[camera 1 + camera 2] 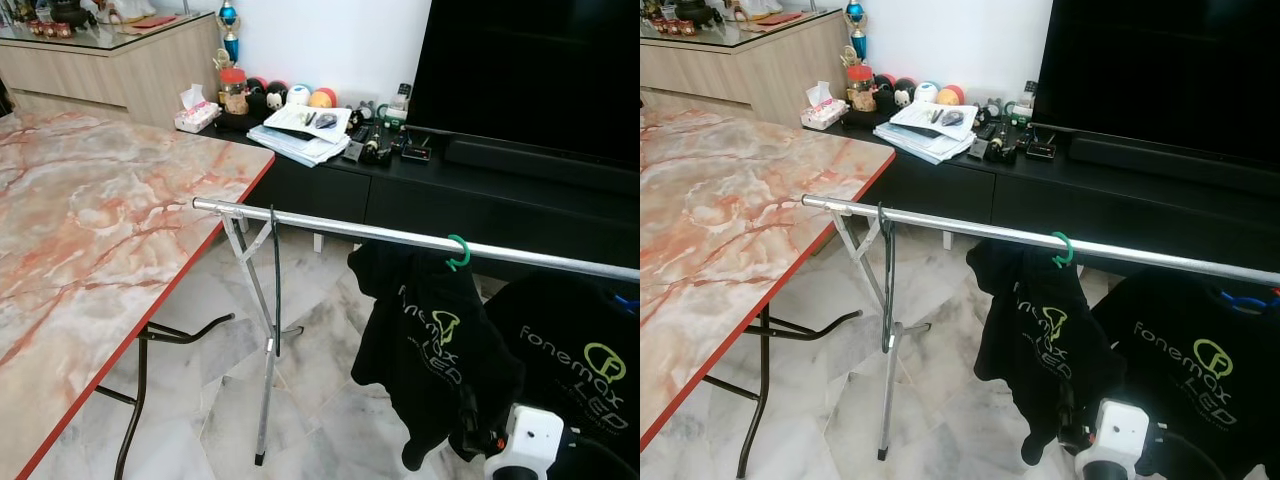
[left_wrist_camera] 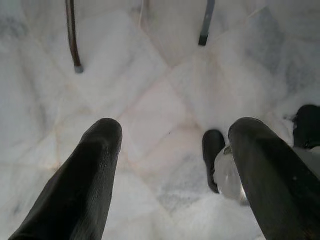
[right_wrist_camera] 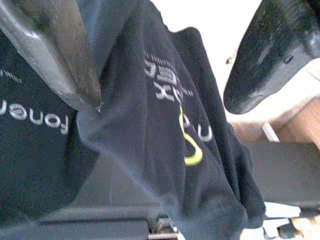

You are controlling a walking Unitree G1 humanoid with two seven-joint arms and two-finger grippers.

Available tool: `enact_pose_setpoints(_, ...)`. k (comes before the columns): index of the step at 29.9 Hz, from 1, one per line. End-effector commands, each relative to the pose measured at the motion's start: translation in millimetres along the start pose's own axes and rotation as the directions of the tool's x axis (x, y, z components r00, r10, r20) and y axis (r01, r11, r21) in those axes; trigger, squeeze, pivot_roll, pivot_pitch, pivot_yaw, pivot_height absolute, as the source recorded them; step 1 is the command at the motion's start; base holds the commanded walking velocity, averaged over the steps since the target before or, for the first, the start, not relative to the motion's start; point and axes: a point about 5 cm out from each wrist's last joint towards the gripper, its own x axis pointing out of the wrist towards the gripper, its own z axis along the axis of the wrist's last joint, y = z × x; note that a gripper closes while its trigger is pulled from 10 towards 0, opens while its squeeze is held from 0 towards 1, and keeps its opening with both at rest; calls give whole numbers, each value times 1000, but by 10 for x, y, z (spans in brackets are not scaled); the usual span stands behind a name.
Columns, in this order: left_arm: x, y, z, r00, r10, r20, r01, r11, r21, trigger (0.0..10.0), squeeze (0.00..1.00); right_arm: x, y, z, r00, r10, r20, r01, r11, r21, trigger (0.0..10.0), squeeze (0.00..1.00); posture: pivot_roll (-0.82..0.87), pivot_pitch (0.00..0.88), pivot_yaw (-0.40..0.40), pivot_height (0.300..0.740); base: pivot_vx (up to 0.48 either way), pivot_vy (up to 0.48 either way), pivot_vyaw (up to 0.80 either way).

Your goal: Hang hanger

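Marble floor lower frame; green plastic hanger (image 1: pixel 458 251) hooked on steel rail (image 1: pixel 330 226), so right tool (image 3: pixel 165 80) open, released; left tool (image 2: pixel 175 150) open, idle.

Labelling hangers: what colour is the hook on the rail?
Green plastic hanger hook; clearest in the left eye view.

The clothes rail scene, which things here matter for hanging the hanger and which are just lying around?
For the job:
clothes rail
green hanger hooked on the rail
black T-shirt on that hanger
right gripper, open around the T-shirt

Just lying about:
marble-pattern table
papers on the TV cabinet
tissue box
television
second black T-shirt
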Motion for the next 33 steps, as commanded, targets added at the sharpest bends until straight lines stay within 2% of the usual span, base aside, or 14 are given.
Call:
enact_pose_setpoints(1, -17, -13, -60, 1000, -4, -15, 4, 1000, -10, 10000, 0, -30, 24, 3, 1000, 6, -6, -6, 1000, 9, 10000, 0, 36, 66, 21, 740, 0, 0, 0)
enact_pose_setpoints(9, -26, -45, -99, 1000, -3, -25, 3, 1000, -15, 10000, 0, 4, 42, 132, 999, -7, 42, 6, 1000, 5, 10000, 0, 41, 70, 15, 740, 0, 0, 0)
enact_pose_setpoints(13, -32, -55, -111, 1000, -4, -19, 3, 1000, -21, 10000, 0, 39, 50, 249, 996, -25, 83, 26, 1000, -11, 10000, 0, 47, 68, 7, 740, 246, 0, 0)
enact_pose_setpoints(28, -24, -69, -79, 1000, -18, -5, 18, 1000, -13, 10000, 0, 51, 53, 338, 993, -46, 107, 48, 999, -13, 10000, 0, 37, 72, 14, 740, 267, 0, 0)
enact_pose_setpoints(33, -18, -86, -56, 1000, -20, 7, 20, 1000, -16, 10000, 0, 71, 17, 417, 986, -94, 135, 98, 995, -22, 10000, 0, 40, 73, 13, 740, 0, 0, 0)
